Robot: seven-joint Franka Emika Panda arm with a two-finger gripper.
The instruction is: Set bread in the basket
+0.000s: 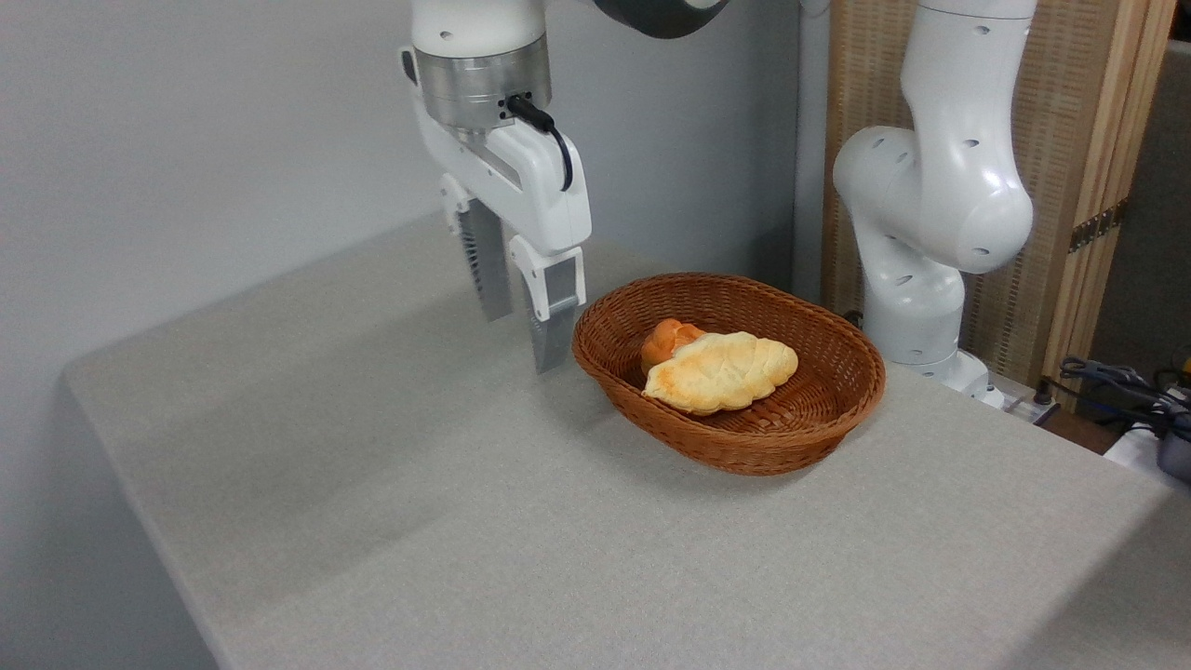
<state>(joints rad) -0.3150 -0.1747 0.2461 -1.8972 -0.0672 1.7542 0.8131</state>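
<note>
Grey table (465, 521): bread (721, 372) in basket (819, 428), right of spread, empty claw (524, 342), seemingly hovering.

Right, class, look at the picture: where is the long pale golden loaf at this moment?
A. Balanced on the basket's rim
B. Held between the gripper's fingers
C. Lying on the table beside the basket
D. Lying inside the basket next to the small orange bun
D: the loaf lies inside the basket, against the orange bun, while the gripper hangs open and empty over the table, left of the basket.
</note>
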